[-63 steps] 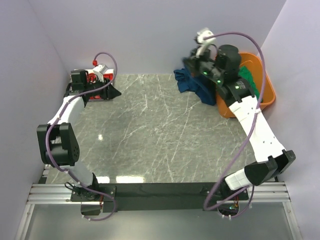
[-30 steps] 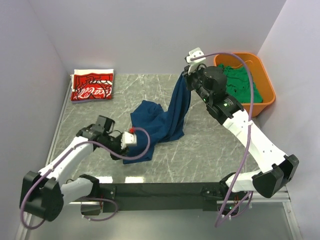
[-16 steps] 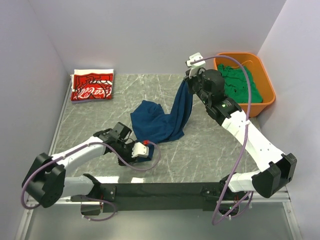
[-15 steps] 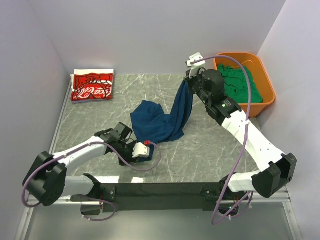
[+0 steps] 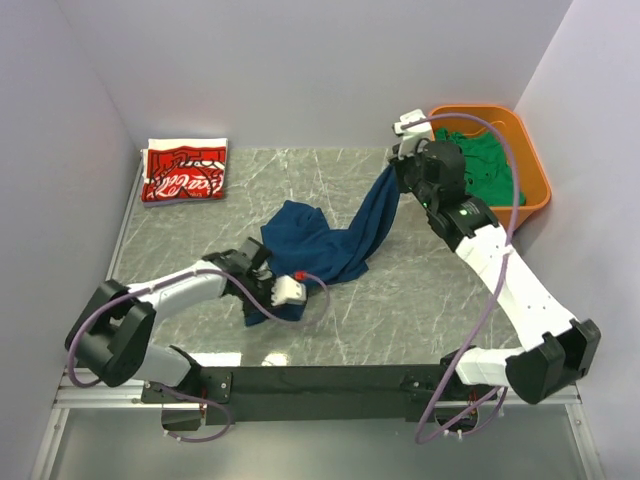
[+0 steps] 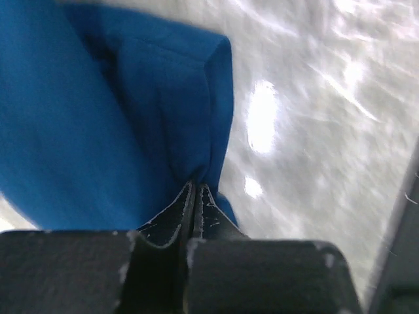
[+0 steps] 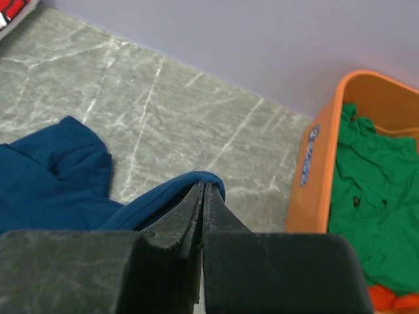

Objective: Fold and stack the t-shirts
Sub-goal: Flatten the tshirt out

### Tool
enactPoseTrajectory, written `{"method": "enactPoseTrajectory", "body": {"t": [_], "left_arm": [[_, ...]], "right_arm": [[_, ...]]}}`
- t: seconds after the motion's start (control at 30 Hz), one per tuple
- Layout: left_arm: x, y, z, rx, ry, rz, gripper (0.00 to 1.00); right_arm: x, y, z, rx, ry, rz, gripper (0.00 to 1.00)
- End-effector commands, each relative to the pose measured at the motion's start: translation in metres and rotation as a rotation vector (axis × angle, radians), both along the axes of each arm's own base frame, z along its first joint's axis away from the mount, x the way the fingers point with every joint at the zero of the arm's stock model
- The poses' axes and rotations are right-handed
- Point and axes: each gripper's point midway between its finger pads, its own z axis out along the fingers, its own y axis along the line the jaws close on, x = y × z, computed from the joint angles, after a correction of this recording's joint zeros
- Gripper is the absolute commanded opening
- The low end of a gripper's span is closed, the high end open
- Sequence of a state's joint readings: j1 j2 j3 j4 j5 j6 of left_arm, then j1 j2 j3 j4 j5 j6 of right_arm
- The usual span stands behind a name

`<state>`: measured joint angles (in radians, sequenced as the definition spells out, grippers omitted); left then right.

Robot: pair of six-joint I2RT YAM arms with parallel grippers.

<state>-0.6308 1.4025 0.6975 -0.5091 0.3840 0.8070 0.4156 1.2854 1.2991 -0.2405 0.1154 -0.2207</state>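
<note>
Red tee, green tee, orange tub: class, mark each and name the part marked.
Red tee (image 5: 184,172), top view, its white lettering.
Green tee (image 7: 373,190), right wrist view, its crumpled middle.
Orange tub (image 7: 320,190), right wrist view, its outer side wall.

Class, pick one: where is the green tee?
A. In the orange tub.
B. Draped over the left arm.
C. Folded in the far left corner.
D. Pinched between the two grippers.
A: the green tee lies bunched inside the orange tub; the left gripper and right gripper pinch the blue tee instead.
</note>
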Motion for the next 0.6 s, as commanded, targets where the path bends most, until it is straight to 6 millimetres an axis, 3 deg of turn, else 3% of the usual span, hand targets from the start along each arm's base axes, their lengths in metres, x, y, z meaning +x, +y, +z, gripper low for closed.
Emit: {"method": "enactPoseTrajectory", "body": {"t": [0.0,0.07,0.1,0.17,0.2,0.23,0.33,0.37,0.47,0.5,0.53,0.57], "left_arm": [[0.002,0.016,0.05,-0.082,0.074,0.067,0.01],[-0.007,0.03,0.091,-0.194,0.203,0.124,0.01],[0.012,0.028,0.129,-0.253,0.117,0.095,0.01],[0.016,0.039,0.169,-0.334,0.133,0.171,0.01],[0.032,0.041,0.202,-0.384,0.065,0.204,0.01],[0.04,0.043,0.219,-0.432,0.046,0.236,0.01],[0.092,0.06,0.265,-0.523,-0.081,0.407,0.01],[0.125,0.065,0.286,-0.56,-0.208,0.43,0.01],[0.193,0.085,0.324,-0.651,-0.332,0.607,0.01],[0.233,0.092,0.352,-0.718,-0.413,0.655,0.01],[0.257,0.102,0.37,-0.755,-0.473,0.693,0.01],[0.276,0.11,0.421,-0.814,-0.591,0.696,0.01]], "right_arm": [[-0.025,-0.022,0.019,0.027,-0.017,-0.022,0.0],[-0.035,-0.026,0.022,0.031,-0.01,-0.006,0.0],[-0.045,-0.031,0.024,0.03,0.001,-0.003,0.0],[-0.057,-0.03,0.03,0.037,0.003,0.03,0.0],[-0.065,-0.031,0.035,0.042,-0.004,0.04,0.0],[-0.068,-0.032,0.037,0.045,-0.011,0.044,0.0],[-0.062,-0.033,0.044,0.045,-0.046,0.036,0.0],[-0.055,-0.037,0.046,0.027,-0.063,0.015,0.0],[-0.018,-0.043,0.063,0.025,-0.124,-0.019,0.0],[0.007,-0.043,0.076,0.027,-0.166,-0.035,0.0],[0.021,-0.05,0.084,0.022,-0.192,-0.06,0.0],[0.05,-0.05,0.079,0.02,-0.194,-0.074,0.0]]}}
